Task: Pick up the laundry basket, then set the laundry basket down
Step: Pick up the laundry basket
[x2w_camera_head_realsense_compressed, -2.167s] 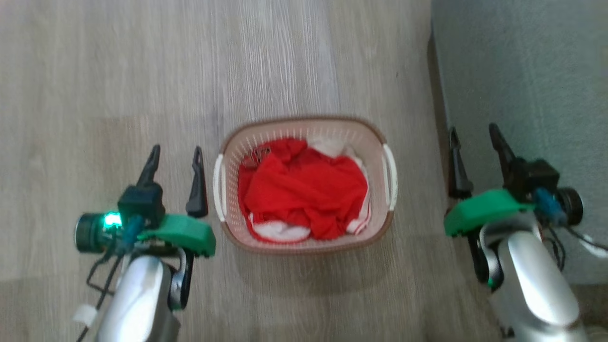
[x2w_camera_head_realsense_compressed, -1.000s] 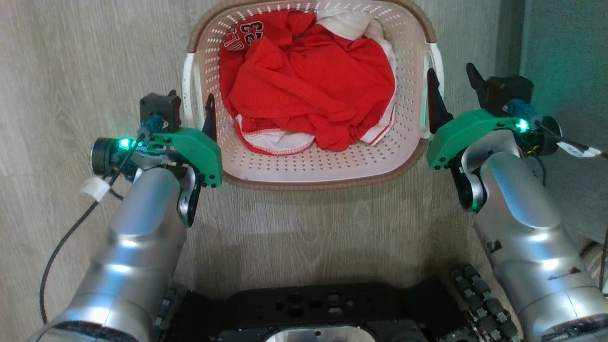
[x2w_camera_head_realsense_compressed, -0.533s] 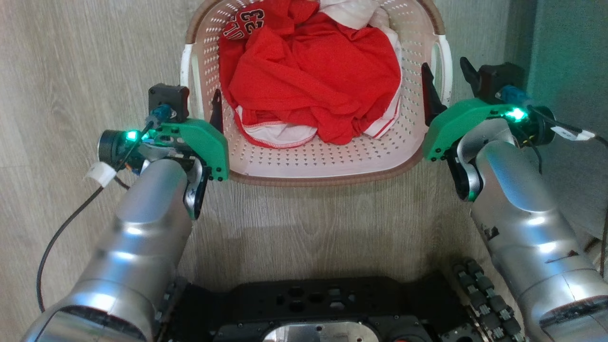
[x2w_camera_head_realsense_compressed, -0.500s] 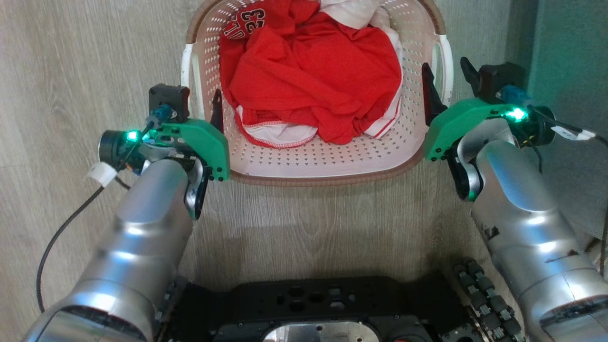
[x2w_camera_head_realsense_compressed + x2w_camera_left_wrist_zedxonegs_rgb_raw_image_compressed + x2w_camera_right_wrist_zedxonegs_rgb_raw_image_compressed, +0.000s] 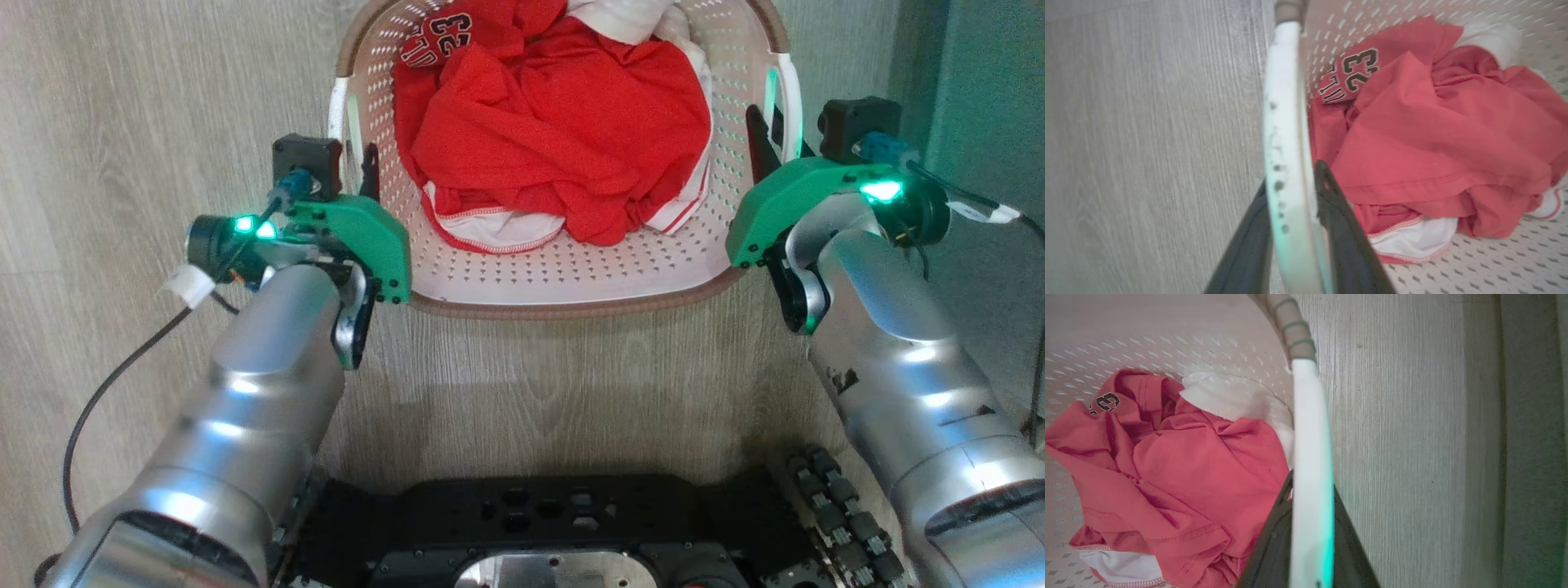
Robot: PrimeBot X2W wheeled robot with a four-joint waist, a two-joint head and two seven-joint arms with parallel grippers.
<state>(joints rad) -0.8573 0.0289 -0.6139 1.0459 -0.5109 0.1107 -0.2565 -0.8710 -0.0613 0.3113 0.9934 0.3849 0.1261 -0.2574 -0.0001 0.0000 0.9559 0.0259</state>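
Two grippers, one laundry basket, and it hangs or sits right between them, can't tell if it's off the ground tbh. The left gripper is pinching the white left handle, and the right gripper is clamped tight on the right handle. A red jersey is piled just inside both sets of jaws, with wood-look floor on their outer sides.

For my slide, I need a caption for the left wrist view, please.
Left gripper clamped on the white side handle of the laundry basket, red jersey inside.
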